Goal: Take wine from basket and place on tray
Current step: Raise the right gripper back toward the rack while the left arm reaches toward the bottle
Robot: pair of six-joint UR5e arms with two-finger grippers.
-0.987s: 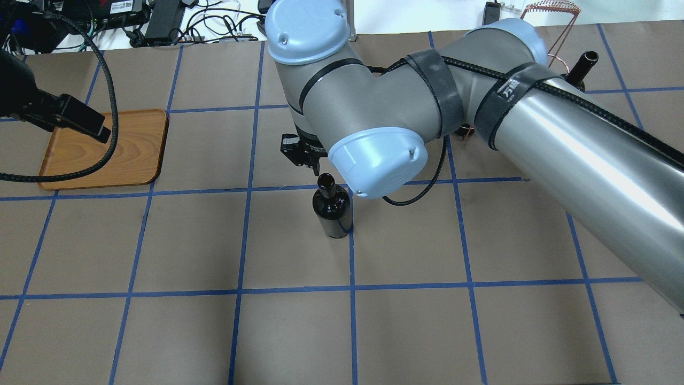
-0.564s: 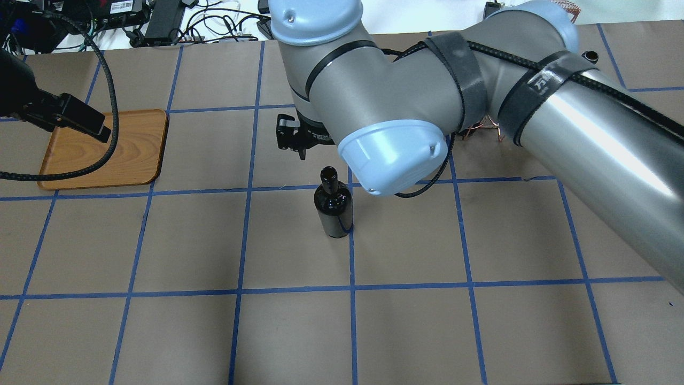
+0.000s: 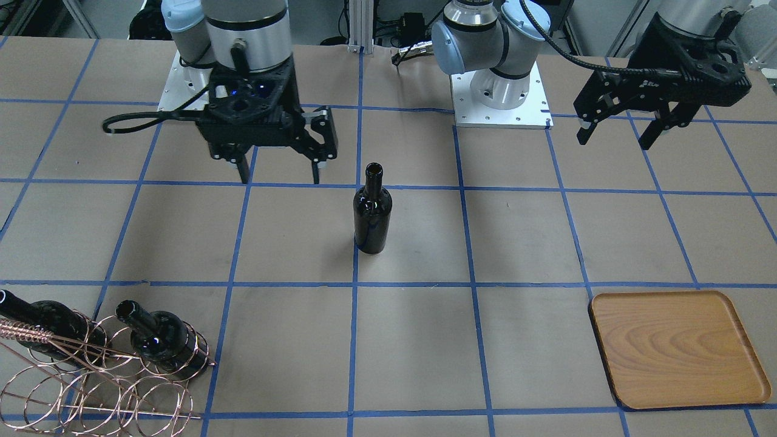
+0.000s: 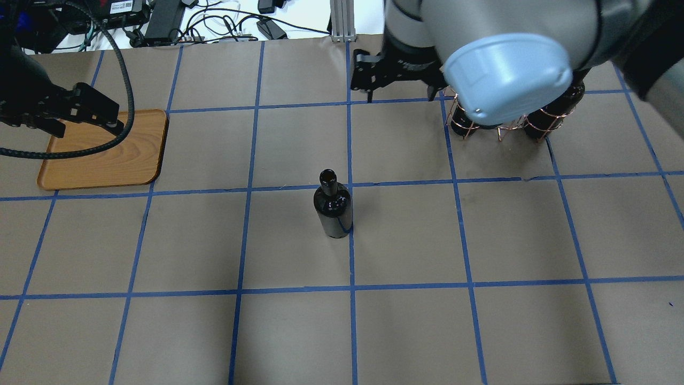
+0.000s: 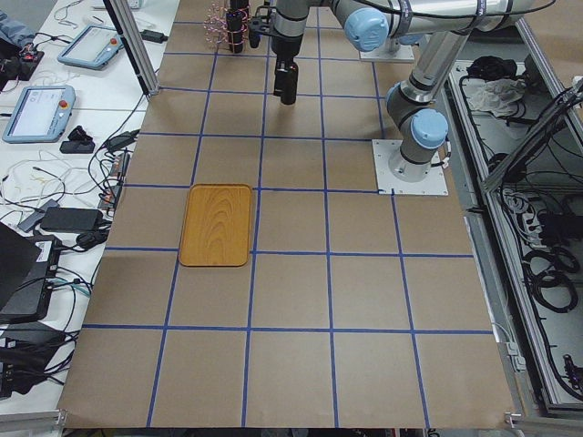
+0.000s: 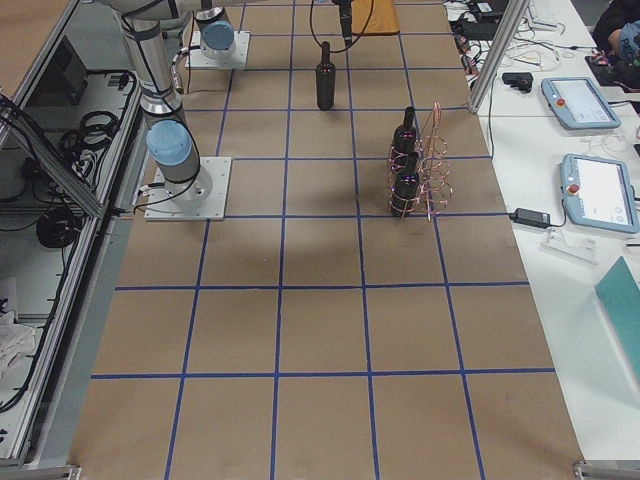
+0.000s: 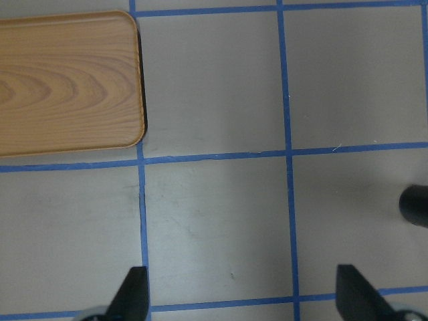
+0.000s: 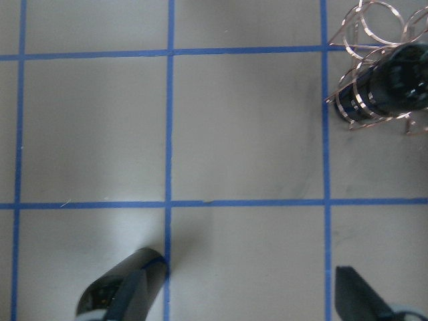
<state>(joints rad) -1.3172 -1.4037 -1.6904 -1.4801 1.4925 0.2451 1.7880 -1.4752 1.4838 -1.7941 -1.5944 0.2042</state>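
Bottle: the bottle point(image 3: 372, 209) stands upright at the middle of the table point(image 3: 425, 340). Nothing touches it, and it is well apart from both the tray point(image 3: 677, 349) and the basket point(image 3: 97, 379).
Right gripper: the right gripper point(image 3: 278, 176) has its fingers spread and holds nothing. It hangs on the basket's half of the table, clear of the bottle.
Left gripper: the left gripper point(image 3: 614, 142) also has its fingers apart and is empty. It is raised on the tray's half of the table.
Basket: two more bottles point(image 3: 161, 340) lie in its rings.
Stage: by my judgement the job is half done, with the bottle out of the basket and not yet on the tray.
Risk, tipping: the bottle is tall and narrow, so a finger brushing its neck on the way in could topple it.
Risk, slipping: the glass is glossy, so a grip on the thin neck or off centre may let it swing or drop.
Risk, landing: setting the base on the tray's low rim would leave it tilted.
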